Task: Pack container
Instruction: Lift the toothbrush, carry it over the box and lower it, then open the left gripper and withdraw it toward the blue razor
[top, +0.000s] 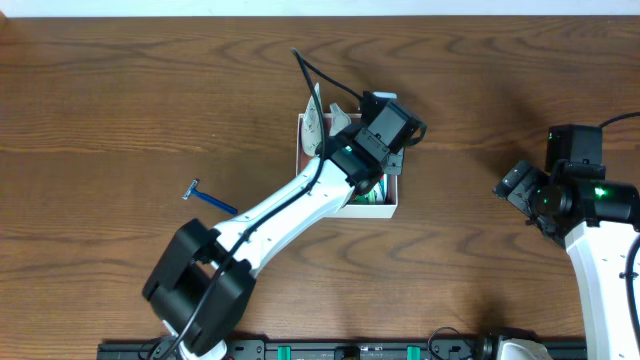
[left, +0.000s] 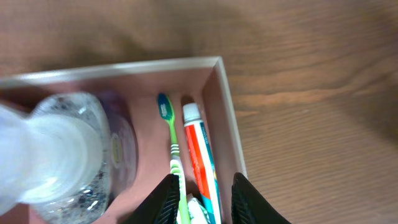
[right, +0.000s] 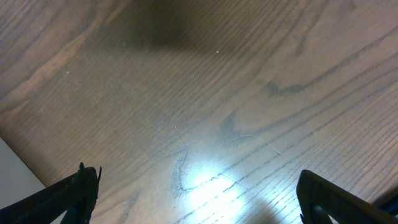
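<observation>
The container (top: 391, 211) is a shallow white-walled box with a pink-brown inside, at the table's middle. My left gripper (top: 376, 172) hangs over its right side. In the left wrist view a green toothbrush (left: 173, 140) and a red, white and teal toothpaste tube (left: 200, 149) lie side by side along the right wall (left: 227, 106). A clear bottle (left: 62, 155) stands to their left. The left gripper (left: 205, 179) is open, its fingers straddling the ends of both with a gap showing. My right gripper (top: 515, 185) is open over bare wood (right: 198, 174) and holds nothing.
A blue razor (top: 208, 197) lies on the table left of the container, beside my left arm. The right arm's base stands at the front edge. A black rail runs along the front edge.
</observation>
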